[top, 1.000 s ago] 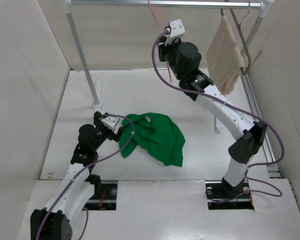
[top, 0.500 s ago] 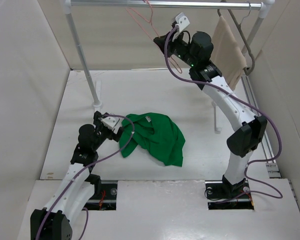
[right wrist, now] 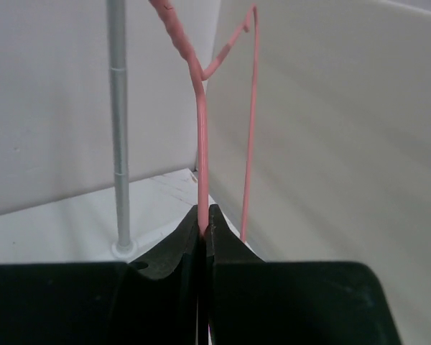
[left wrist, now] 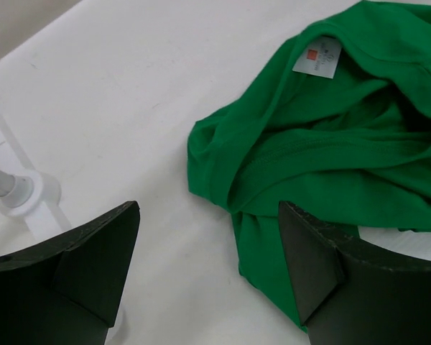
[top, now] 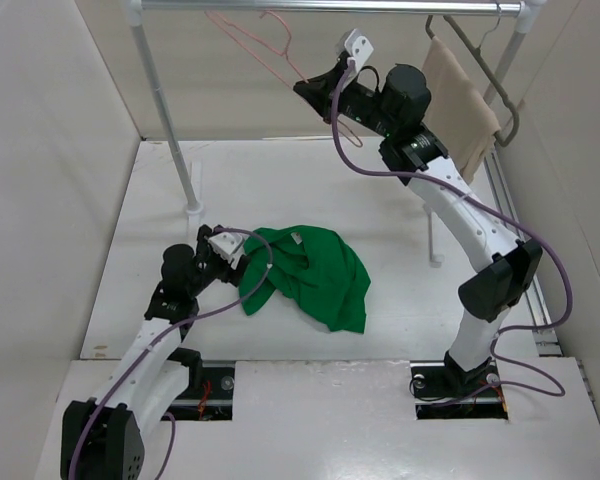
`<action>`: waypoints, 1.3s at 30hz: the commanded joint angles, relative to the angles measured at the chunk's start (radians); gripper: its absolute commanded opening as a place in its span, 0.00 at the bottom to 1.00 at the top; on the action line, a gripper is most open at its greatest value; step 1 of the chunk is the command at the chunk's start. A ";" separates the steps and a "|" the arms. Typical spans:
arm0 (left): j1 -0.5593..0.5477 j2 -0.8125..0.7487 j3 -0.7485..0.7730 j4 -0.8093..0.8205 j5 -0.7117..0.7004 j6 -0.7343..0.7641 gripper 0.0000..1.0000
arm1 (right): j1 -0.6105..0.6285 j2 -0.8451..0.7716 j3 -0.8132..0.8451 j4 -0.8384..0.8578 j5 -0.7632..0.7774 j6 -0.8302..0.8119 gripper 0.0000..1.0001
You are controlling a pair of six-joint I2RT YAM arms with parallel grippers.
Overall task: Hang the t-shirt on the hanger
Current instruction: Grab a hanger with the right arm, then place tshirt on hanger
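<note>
From above, we see the right gripper (top: 305, 88), newly closed on the hanger (top: 250, 38), swing it leftward under the rail (top: 380, 8) while the t-shirt (top: 315, 275) lies crumpled on the table (top: 280, 180); the left wrist view shows the left gripper (left wrist: 209, 208) gaping, empty, at the shirt's edge; the right wrist view confirms the wire pinched, so we judge the hanger secured.

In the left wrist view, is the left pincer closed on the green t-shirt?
No: the left pincer stands wide open, and the t-shirt lies loose on the table below it.
</note>
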 commanded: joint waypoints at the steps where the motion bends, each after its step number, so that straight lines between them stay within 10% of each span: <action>1: -0.005 0.027 0.067 0.015 0.079 -0.012 0.74 | 0.028 -0.067 -0.022 0.041 -0.093 -0.049 0.00; 18: -0.005 0.314 0.236 -0.086 0.060 0.037 0.79 | 0.047 -0.011 0.094 0.041 -0.206 -0.131 0.00; 27: -0.005 0.430 0.337 -0.281 0.023 0.113 0.80 | -0.010 -0.288 -0.489 0.011 -0.200 -0.187 0.00; 39: -0.026 0.670 0.460 -0.275 -0.151 0.108 0.73 | -0.097 -0.469 -0.789 -0.031 -0.166 -0.175 0.00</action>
